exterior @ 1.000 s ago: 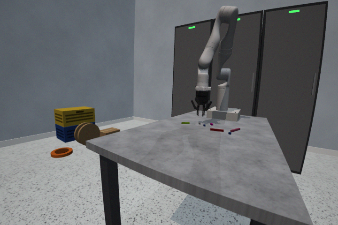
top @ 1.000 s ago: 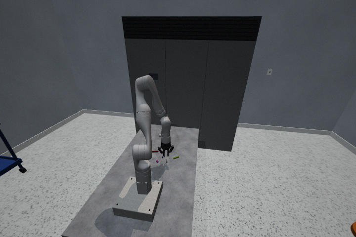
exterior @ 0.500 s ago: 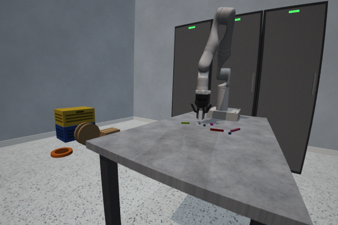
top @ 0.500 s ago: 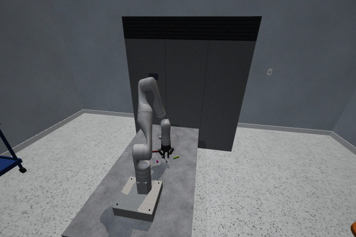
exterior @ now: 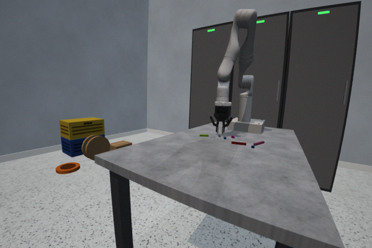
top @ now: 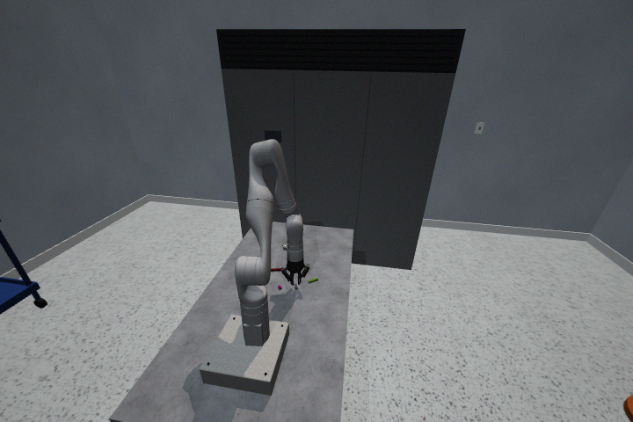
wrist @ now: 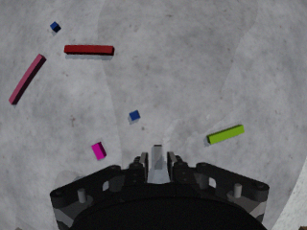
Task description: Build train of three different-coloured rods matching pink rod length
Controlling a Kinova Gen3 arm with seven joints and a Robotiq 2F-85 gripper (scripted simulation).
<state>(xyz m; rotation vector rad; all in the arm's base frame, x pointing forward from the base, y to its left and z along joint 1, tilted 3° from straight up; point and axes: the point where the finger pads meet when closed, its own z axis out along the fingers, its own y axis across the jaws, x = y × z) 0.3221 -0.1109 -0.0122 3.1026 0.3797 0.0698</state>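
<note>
In the top view, the arm (top: 260, 219) (exterior: 227, 62) reaches out from its base (top: 273, 355) (exterior: 257, 127), and the tool (top: 295, 281) (exterior: 219, 132) (wrist: 157, 160) points down over the tabletop (top: 317, 348) (exterior: 206, 169) (wrist: 168, 72). The magenta rod (top: 280, 287) (exterior: 232, 136) (wrist: 99, 150) and the lime rod (top: 313, 280) (exterior: 204, 135) (wrist: 225, 134) lie on opposite sides of the tool. Part of the red rod (top: 276, 269) (exterior: 238, 143) (wrist: 89, 50) shows beside the arm.

In the exterior view, the tool's two fingers stand partly apart, low over the grey rod (exterior: 219, 135) (wrist: 156, 152). That rod is tiny here, and its exact clearance from the fingertips is hard to judge. One blue rod (exterior: 225, 138) (wrist: 134, 115) lies near it; the other blue rod (exterior: 252, 146) (wrist: 56, 27) is near the red rod and the pink rod (exterior: 259, 142) (wrist: 27, 80).

In the wrist view, the grey rod appears in line with the opening between the fingers, its length running along the view, with a strip of tabletop visible on either side; nothing looks clamped. The lime rod lies slantwise to the right of the picture, the magenta rod to the left. All the rods seen here lie apart from one another, and no train is formed.
</note>
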